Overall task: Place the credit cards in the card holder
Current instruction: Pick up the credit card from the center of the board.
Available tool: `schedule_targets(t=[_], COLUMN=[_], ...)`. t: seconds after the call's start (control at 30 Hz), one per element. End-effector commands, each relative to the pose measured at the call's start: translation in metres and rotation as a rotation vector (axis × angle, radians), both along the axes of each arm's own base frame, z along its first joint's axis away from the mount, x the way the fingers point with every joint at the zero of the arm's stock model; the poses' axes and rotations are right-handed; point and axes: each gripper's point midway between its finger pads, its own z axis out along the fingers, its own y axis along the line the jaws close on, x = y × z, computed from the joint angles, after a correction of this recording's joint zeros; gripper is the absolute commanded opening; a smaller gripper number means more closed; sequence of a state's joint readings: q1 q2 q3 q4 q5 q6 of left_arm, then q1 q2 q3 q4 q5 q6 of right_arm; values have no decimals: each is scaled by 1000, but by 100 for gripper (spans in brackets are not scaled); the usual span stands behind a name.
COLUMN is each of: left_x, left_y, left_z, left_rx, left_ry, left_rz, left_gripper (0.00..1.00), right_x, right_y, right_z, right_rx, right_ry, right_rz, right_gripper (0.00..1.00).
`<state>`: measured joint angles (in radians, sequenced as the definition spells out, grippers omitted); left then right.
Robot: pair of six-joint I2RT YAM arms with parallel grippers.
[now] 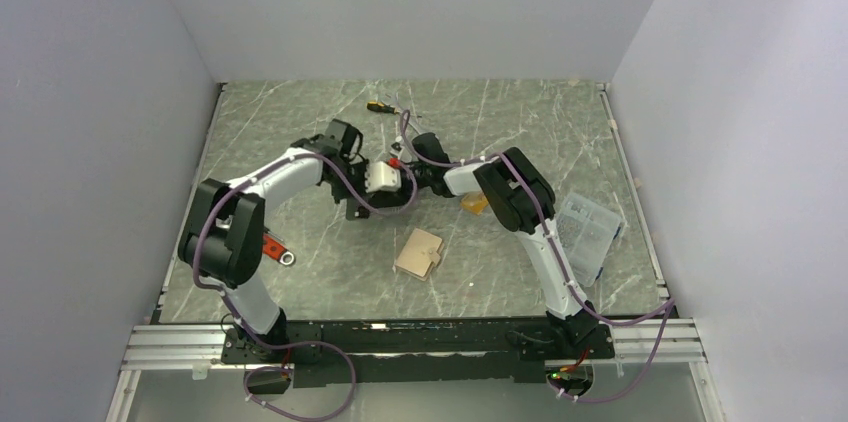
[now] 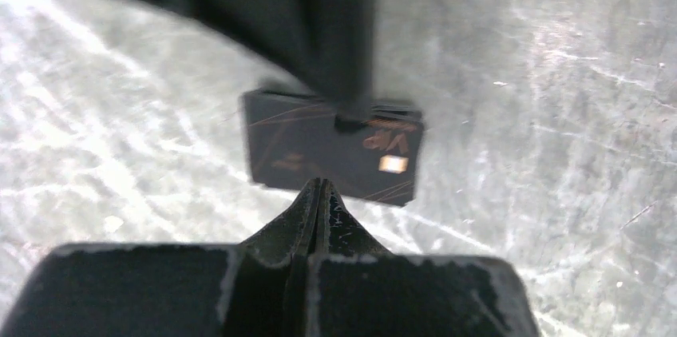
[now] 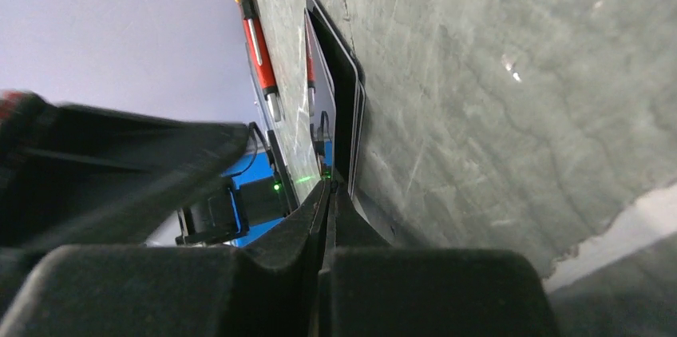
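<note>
Right pincer [image 3: 327,189] at black card [image 2: 311,149] edge

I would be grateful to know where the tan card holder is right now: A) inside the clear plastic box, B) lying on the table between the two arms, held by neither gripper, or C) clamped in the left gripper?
B: the overhead view shows the card holder lying alone on the table, while the left gripper and right gripper are both farther back at the black card.

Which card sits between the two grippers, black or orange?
The black card marked VIP: the left gripper and right gripper sit at its edges. The orange card lies apart.
</note>
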<state>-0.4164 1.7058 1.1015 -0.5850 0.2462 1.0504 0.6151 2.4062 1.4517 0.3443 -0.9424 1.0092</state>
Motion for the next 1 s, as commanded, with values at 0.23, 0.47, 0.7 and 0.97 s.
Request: schedule_targets(t=[0.23, 0.47, 0.7, 0.97], left_x=[15, 8, -2, 3], left_y=[16, -10, -19, -12], left_z=[35, 47, 36, 33], left_rx=[-192, -386, -417, -411], left_ry=[119, 293, 351, 351], left_rz=[173, 305, 325, 326], left_gripper=[1, 9, 9, 9], right_x=[8, 9, 12, 14], right_y=[-9, -14, -19, -22], right_z=[37, 48, 54, 56], right_rx=[86, 111, 120, 68], right_ry=[-104, -135, -144, -201], right_rz=[-41, -51, -70, -66], right_gripper=[0, 0, 0, 0])
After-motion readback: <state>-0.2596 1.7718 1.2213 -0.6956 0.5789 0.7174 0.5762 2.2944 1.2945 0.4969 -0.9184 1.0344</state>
